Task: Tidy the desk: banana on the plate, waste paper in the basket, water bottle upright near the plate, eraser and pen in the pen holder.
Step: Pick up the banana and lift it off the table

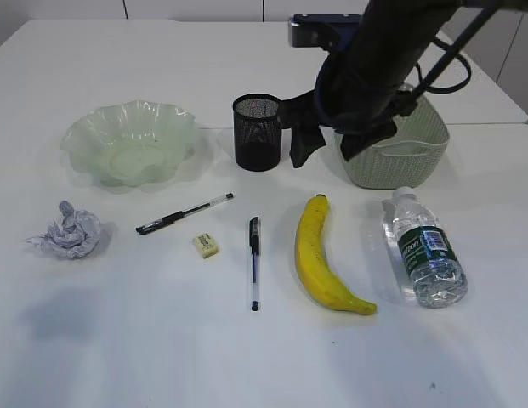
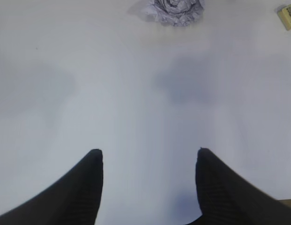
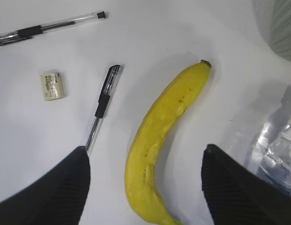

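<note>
Exterior view: banana (image 1: 319, 257) lies lengthwise, stem seemingly nearest.

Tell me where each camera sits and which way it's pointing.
Exterior: in front of the desk, slanting down; the right arm shows.
Left wrist: above bare desk, facing down; open left pincer, paper ball at top.
Right wrist: above the banana, facing down; open right pincer.
Both wrist views share the eraser.
</note>
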